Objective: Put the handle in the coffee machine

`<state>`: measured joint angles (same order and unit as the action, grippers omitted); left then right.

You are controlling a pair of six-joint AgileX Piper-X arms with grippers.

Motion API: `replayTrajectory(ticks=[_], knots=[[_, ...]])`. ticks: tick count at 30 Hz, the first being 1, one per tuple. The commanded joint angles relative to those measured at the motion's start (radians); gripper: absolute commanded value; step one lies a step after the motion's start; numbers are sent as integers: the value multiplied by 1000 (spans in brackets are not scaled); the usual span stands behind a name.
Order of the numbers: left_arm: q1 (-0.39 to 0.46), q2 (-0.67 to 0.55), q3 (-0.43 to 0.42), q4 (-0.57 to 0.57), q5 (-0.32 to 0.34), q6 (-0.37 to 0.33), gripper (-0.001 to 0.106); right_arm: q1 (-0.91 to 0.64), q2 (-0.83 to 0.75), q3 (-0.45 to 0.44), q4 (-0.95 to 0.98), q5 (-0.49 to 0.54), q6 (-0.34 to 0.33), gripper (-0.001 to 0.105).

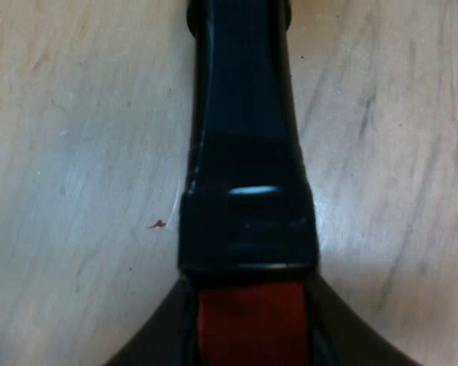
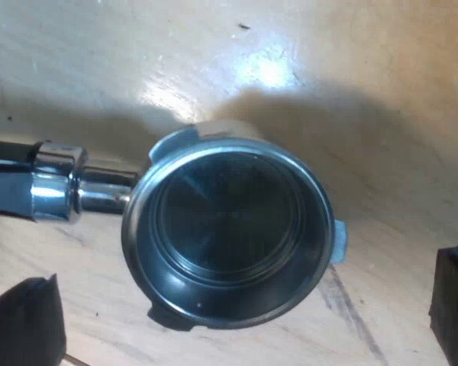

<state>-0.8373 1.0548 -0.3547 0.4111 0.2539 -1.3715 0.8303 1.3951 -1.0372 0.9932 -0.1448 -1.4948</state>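
Holding the dark handle [image 1: 244, 137] of the metal holder [image 2: 225, 221] in the left gripper [image 1: 248, 301], just where the black gives way to the red end [image 1: 248, 335]. Black fingers [image 1: 149, 347] pressed against both sides of that red part, with no gap to be seen between them and it. Stretching away over the pale wooden table [image 1: 76, 152], with a tiny red fleck [image 1: 158, 224] on the wood just beside the handle. At the holder's other end, hovering above the basket [image 2: 229, 252] with the right gripper [image 2: 237, 309]: fingers [image 2: 23, 324] spread wide, one to each side of the round metal rim, touching nothing. Looking straight down into the basket: dark and shiny at the bottom, with small lugs sticking out at the rim. Joined by a bright chrome neck [image 2: 84, 191] to the start of the black handle. Same pale wood underneath, with a soft shadow around the basket; cannot tell whether resting on the table or lifted just clear of it
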Motion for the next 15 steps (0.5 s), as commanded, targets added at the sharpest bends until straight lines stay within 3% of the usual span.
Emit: replayTrajectory(ticks=[1, 10, 15], knots=[[-4, -9, -11, -34, 12, 1, 0, 2, -19, -9, 16, -14, -21, 99], [0, -21, -39, 14, 6, -15, 0, 2, -124, -9, 16, 85, -50, 99], [17, -70, -45, 55, 5, -24, 0, 2, -195, -9, 16, 88, -50, 99]])
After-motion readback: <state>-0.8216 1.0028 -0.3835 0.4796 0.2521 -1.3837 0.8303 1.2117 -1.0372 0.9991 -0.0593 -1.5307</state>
